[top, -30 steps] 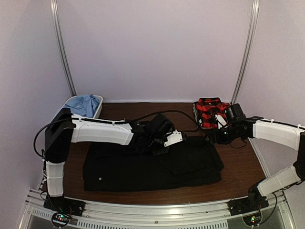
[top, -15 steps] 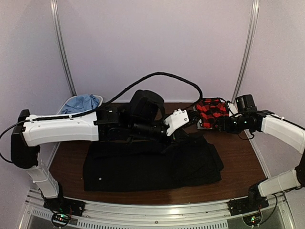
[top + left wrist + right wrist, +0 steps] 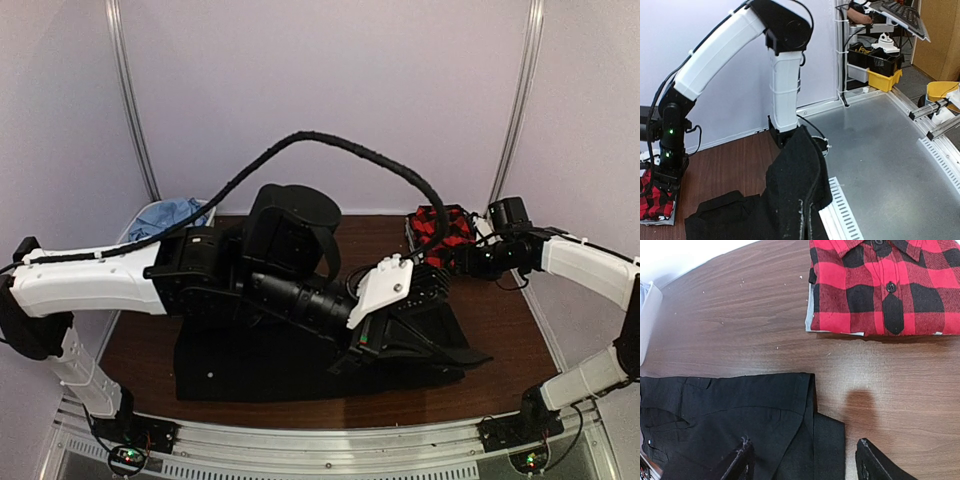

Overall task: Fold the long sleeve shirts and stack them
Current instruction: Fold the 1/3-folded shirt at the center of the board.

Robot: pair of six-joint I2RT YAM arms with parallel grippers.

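At the far left back corner of the worktop (image 3: 505, 325), the light blue shirt (image 3: 165, 214) lies crumpled in a white bin (image 3: 207, 212). The left arm (image 3: 100, 280) reaches from there across the middle, high above the surface.

The black shirt (image 3: 250, 365) is spread over the near centre of the worktop, its left part lying flat. Its right part is pulled up into a peak under the left gripper (image 3: 362, 342). In the left wrist view a fold of that black cloth (image 3: 797, 185) rises right in front of the lens and covers the fingers. The gripper therefore seems clenched on the fold, though the grip itself is out of sight.

Further right, the red-and-black plaid shirt (image 3: 440, 228) lies folded at the back right, buttons up, well apart from the black one. The right wrist view shows its near edge (image 3: 885, 290) squared off, with bare wood between it and the black shirt's corner (image 3: 730, 415).

The right gripper (image 3: 468, 262) hangs just beside the plaid shirt, on its near side. Seen from its own camera, the gripper (image 3: 805, 465) is released. Its fingertips (image 3: 744, 460) are spread wide with nothing between them, above the edge of the black cloth.
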